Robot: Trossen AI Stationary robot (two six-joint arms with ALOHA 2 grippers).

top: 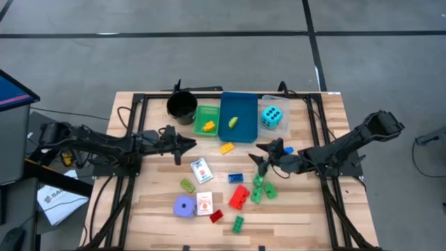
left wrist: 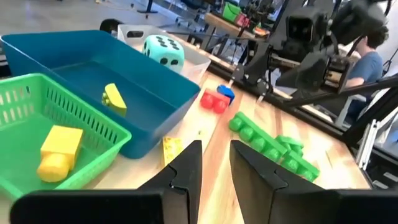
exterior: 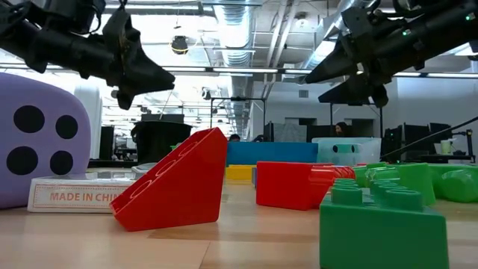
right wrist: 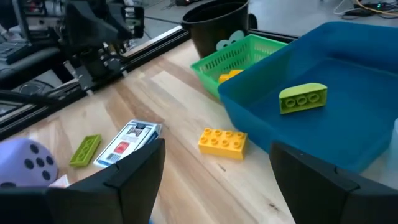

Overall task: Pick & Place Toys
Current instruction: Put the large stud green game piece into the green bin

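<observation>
— High view first: why do we have both arms hanging near the blue plastic tray (top: 239, 115) with nothing in them?
— We judge we're between picks. Our right gripper (top: 264, 157) hovers just in front of the tray's right corner with its fingers spread wide and empty; from its wrist we look past them at the loose yellow plastic building brick (right wrist: 222, 142) lying on the wooden table (top: 306, 209) just before the tray.
— And the left?
— Our left gripper (top: 191, 146) waits off the tray's front left corner, fingers nearly together with a narrow gap, holding nothing.
— Where are the toys?
— One olive-green brick (top: 233, 122) already lies inside the tray, and yellow pieces (top: 208, 126) sit in the green mesh basket (top: 200, 111) touching its left side. The cyan foam die (top: 272, 116) rests in the clear tray (top: 279, 103) on its right. Most bricks, the purple foam die (top: 184, 206) and white card packs (top: 201, 171) still lie well in front of the tray.
</observation>
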